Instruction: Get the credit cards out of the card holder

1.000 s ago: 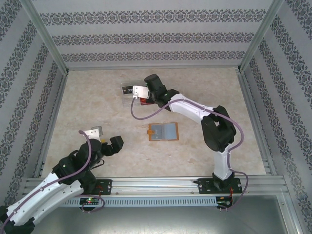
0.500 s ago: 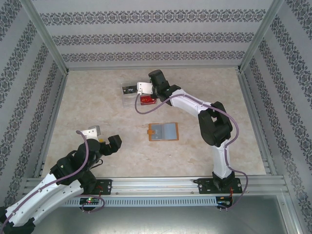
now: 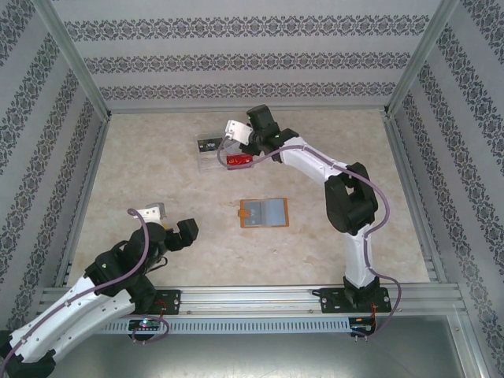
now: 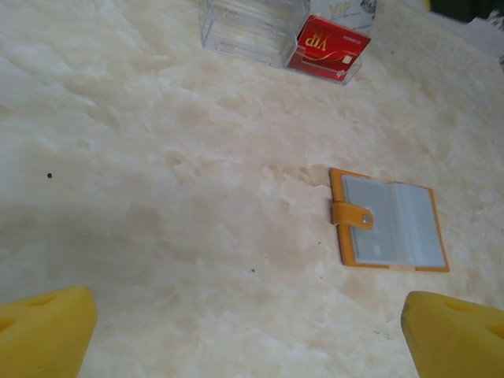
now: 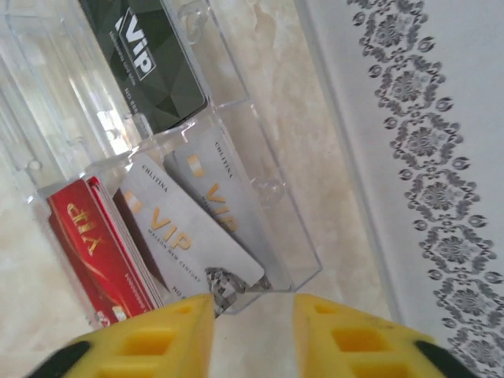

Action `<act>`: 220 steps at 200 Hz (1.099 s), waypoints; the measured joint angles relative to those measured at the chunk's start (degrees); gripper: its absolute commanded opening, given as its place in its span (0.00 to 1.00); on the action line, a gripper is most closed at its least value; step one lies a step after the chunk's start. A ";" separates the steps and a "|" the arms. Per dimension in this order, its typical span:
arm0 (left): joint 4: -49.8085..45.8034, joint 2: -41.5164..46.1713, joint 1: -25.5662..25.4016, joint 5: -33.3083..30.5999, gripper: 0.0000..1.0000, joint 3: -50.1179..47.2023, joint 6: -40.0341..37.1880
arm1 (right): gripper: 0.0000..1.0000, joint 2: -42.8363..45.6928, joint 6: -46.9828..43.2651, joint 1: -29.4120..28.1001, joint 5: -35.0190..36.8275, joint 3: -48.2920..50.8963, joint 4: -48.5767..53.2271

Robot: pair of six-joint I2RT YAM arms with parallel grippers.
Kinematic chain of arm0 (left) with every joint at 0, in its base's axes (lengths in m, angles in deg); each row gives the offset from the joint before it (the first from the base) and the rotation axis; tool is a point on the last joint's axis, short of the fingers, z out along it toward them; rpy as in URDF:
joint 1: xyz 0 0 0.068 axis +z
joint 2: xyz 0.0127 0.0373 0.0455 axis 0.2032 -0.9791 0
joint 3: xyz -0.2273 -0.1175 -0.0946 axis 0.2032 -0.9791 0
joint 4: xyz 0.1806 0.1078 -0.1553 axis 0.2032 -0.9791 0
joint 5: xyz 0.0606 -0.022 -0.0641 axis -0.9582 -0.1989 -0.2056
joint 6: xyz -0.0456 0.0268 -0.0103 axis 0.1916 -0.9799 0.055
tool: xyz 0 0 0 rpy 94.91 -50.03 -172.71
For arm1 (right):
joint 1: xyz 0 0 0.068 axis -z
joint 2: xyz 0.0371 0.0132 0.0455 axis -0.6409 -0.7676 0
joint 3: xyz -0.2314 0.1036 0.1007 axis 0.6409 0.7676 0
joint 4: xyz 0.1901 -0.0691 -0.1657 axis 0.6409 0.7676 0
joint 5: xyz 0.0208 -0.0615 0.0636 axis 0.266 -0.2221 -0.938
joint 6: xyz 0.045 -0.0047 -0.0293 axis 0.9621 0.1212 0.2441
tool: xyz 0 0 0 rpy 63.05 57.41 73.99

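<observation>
Nearest the arm bases, the left gripper [image 3: 170,222] hangs to the near left of the card holder [image 3: 264,213], well apart from it. Its yellow pads [image 4: 43,331] are spread wide and hold nothing.

The card holder lies flat and open on the table [image 3: 142,173]. It has an orange-tan border, a snap strap folded over its left edge, and grey-blue pockets facing up. A grey card shows faintly through the left pocket.

Beyond the card holder, slightly left, stands a clear tray [image 5: 293,236]. It holds red cards [image 5: 87,244], 2 pale VIP cards [image 5: 189,236] and 1 dark card [image 5: 150,55].

The right gripper [image 5: 252,335] hovers at the tray. A second ago its fingers were almost pressed together. Now they stand parted with nothing between them, and the wrist has swung right. I judge a card was just released there, so that extraction is done.
</observation>
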 measured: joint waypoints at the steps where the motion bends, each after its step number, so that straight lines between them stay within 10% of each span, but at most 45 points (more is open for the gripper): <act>1: 0.04 -0.20 0.00 0.00 1.00 0.00 0.00 | 0.43 0.00 0.22 0.07 -0.09 -0.07 0.11; 91: 7.58 -23.37 10.58 6.62 0.80 6.36 -4.13 | 0.47 0.35 29.40 4.61 -8.11 -1.31 0.70; 162: 13.99 -52.17 21.18 13.64 0.44 25.46 -10.34 | 0.50 7.82 46.80 7.26 -8.92 10.19 -6.29; 220: 15.85 -72.72 26.80 15.30 0.39 41.24 -17.00 | 0.55 17.31 54.45 7.61 -9.16 22.84 -10.88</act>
